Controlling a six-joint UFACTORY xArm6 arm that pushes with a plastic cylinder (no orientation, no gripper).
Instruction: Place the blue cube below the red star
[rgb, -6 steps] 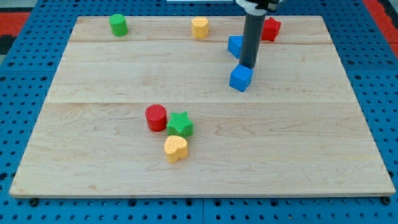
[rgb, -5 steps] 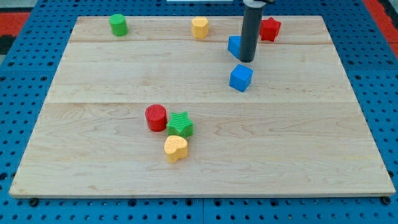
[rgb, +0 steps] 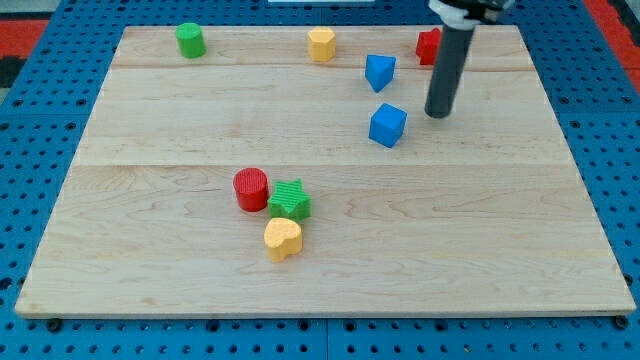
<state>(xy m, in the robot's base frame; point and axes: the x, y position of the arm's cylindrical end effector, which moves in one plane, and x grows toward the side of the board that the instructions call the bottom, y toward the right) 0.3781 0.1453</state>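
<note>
The blue cube (rgb: 388, 125) sits on the wooden board, right of centre in the upper half. The red star (rgb: 428, 46) is near the view's top right, partly hidden behind my rod. My tip (rgb: 437, 115) rests on the board just to the right of the blue cube, with a small gap between them, and below the red star. A second blue block (rgb: 379, 72), wedge-like in shape, lies above the cube and left of the red star.
A green cylinder (rgb: 190, 40) and a yellow block (rgb: 321, 44) sit along the view's top. A red cylinder (rgb: 251, 189), a green star (rgb: 290, 201) and a yellow heart (rgb: 282, 239) cluster left of centre, lower down. The board's right edge (rgb: 570, 150) is near.
My tip has moved from just above the blue cube, beside the second blue block, to the right, and now stands to the cube's right. The blocks have not moved.
</note>
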